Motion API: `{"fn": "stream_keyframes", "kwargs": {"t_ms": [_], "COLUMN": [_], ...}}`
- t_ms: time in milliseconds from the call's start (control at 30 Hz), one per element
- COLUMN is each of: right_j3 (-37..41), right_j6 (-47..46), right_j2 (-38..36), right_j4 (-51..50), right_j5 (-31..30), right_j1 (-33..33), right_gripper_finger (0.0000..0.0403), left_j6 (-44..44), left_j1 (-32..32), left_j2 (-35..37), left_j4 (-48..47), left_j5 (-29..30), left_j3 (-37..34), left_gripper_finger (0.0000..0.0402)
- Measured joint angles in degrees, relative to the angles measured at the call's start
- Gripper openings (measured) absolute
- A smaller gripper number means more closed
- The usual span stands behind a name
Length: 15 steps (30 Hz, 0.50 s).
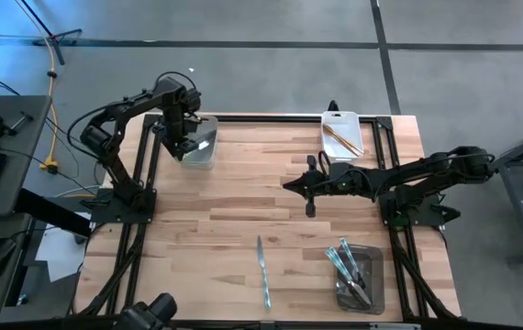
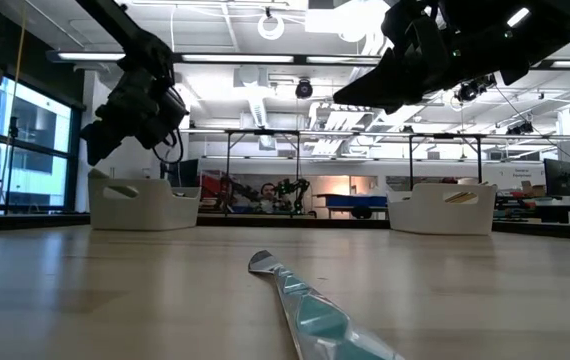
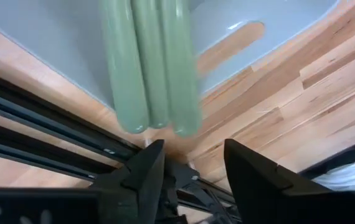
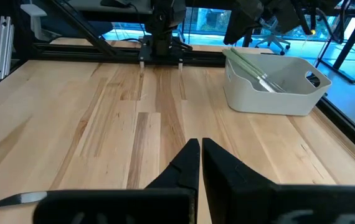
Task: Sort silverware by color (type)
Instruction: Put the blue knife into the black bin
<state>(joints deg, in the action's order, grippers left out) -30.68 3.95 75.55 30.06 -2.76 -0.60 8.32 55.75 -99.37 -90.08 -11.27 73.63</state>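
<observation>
High view: iridescent blue-green metal knife (image 1: 263, 272) lies flat on wooden table (image 1: 243, 211), left of clear bin (image 1: 361, 280). Thin, stiff, slippery, I judge; pinch mid-handle. My right gripper (image 1: 309, 186) clenched, empty. My left gripper (image 3: 190, 163) released over grey bin (image 1: 199, 143).

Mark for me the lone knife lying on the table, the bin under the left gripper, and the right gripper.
Knife (image 1: 263, 271), high view: middle of its length.
Bin under the left gripper (image 1: 203, 157), high view: its near rim.
Left gripper (image 3: 193, 163), left wrist view: between its open fingertips.
Right gripper (image 4: 200, 152), right wrist view: between its closed fingertips.
</observation>
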Motion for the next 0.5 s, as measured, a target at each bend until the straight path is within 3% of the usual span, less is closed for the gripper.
{"fn": "stream_keyframes", "kwargs": {"t_ms": [200,500], "right_j3": [0.0,0.0], "right_j6": [0.0,-0.46], "right_j2": [0.0,0.02], "right_j4": [-0.32,-0.83], "right_j5": [0.0,0.0], "right_j1": [-0.01,0.93], "right_gripper_finger": [0.0002,0.0002], "left_j6": [6.07,2.99], "left_j1": [-1.99,-11.21], "left_j2": [6.9,26.68], "left_j4": [1.25,16.88], "left_j5": [7.41,7.48], "left_j3": [-0.02,-0.02], "left_gripper_finger": [0.0136,0.0057]}}
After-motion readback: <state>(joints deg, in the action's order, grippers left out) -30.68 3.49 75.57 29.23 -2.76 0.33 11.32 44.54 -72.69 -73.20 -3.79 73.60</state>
